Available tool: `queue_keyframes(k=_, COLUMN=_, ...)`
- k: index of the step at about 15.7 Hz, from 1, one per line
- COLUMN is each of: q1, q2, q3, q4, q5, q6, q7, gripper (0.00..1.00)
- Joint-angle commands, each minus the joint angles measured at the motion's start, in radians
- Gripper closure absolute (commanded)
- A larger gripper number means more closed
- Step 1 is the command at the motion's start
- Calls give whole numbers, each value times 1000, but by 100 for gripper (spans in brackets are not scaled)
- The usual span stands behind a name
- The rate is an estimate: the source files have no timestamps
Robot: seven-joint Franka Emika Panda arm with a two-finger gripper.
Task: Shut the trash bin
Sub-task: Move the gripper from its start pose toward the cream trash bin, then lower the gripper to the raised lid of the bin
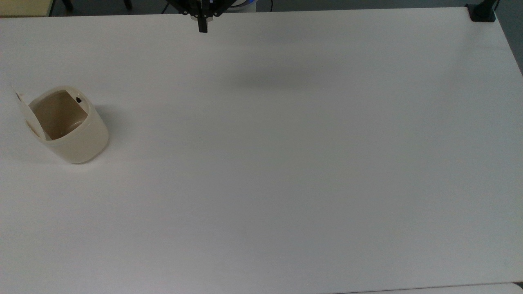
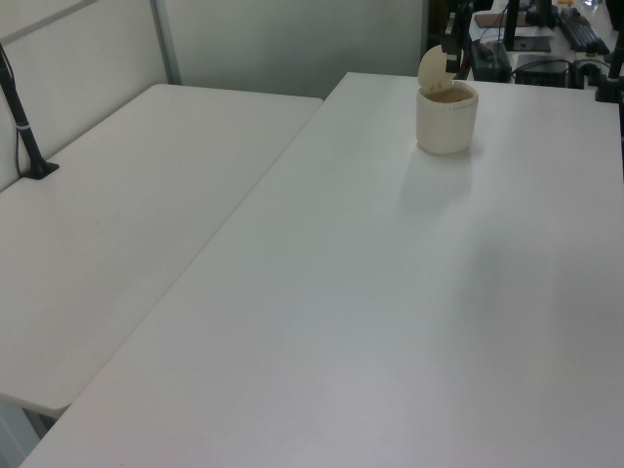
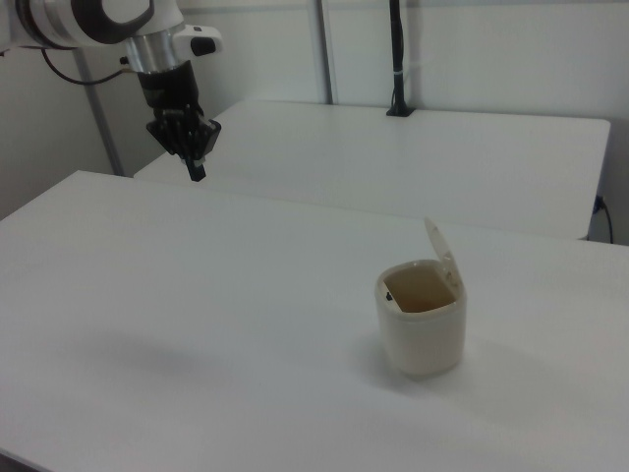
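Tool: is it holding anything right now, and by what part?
Nothing. The tool is shut on empty air, high above the table and far from the bin, whose lid stands open.

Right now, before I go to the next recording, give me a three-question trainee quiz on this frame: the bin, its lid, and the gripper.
1. True or false: the lid of the trash bin stands raised, leaving the bin's mouth open.
2. Multiple choice: in the top view, where is the gripper? A) touching the lid; B) inside the bin; C) near the table's top edge, far from the bin.
3. Fill in: the gripper's fingers are pressed ____, holding nothing.

Key: 1 true; 2 C; 3 together.
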Motion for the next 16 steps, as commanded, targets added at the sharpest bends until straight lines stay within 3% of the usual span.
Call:
queue_keyframes(k=1, q1=-35, q2=-8, q3=-15, q4=-19, q5=1, q6=-4, q7=9, gripper=100)
queue_keyframes(k=8, q1=-191, q2=12, q3=-18, q4=8, q5=2, q6=48, q7=10, gripper=100)
queue_keyframes(k=16, q1=-359, q2=76, q3=-18, q4=8, q5=2, q6=296, q7=76, gripper=100)
